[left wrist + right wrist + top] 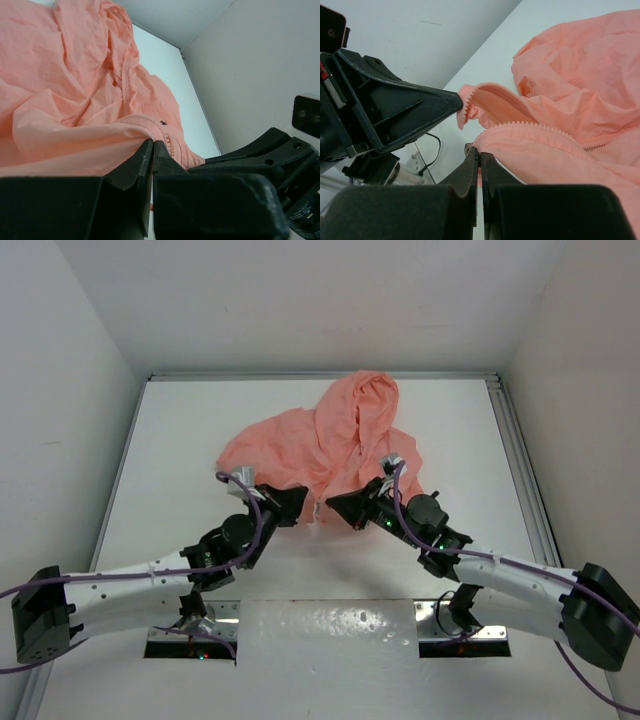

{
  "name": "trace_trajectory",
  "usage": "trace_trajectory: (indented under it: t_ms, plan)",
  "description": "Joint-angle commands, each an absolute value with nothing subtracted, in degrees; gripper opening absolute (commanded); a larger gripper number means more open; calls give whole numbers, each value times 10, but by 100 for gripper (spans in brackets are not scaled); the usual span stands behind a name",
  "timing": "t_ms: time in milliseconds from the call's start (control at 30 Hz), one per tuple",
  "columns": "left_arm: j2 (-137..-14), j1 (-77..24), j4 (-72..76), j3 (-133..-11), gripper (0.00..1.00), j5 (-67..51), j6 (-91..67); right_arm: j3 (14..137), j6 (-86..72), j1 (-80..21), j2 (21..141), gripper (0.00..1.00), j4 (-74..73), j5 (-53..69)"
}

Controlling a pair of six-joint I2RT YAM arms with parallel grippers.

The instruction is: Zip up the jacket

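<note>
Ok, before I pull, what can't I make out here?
No view shows the zipper slider; in the top view the left gripper and right gripper cover the hem of the jacket.
Right wrist view: shut jaws hide whether they pinch slider or fabric.
Top view: sleeves lost in bunched folds.

A flat white surface (pixel 180 430) is being enclosed on three sides by plain pale walls: a back wall (pixel 320 300), a left wall (pixel 50 390) and a right wall (pixel 590 370). Its edges are being framed by thin metal rails, the right rail (pixel 522 455) being shown most clearly. A glossy plate (pixel 325 625) is being lit at the near edge, small glints being thrown back. Soft, even light is being cast throughout. In the right wrist view, a thin dark scuff (pixel 431 22) is being shown on a wall.
</note>
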State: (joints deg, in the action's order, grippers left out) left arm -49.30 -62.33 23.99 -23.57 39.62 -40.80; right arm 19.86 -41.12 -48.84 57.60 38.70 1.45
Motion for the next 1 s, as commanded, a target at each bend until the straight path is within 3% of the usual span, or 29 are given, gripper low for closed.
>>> trace_trajectory:
  t_ms: [0,967]
  plan:
    - [-500,-628,276,-243,0,381,-408,227,-396,-495,575,0,409,11]
    - [-517,-629,282,-240,0,371,-415,223,-384,-499,565,0,410,2]
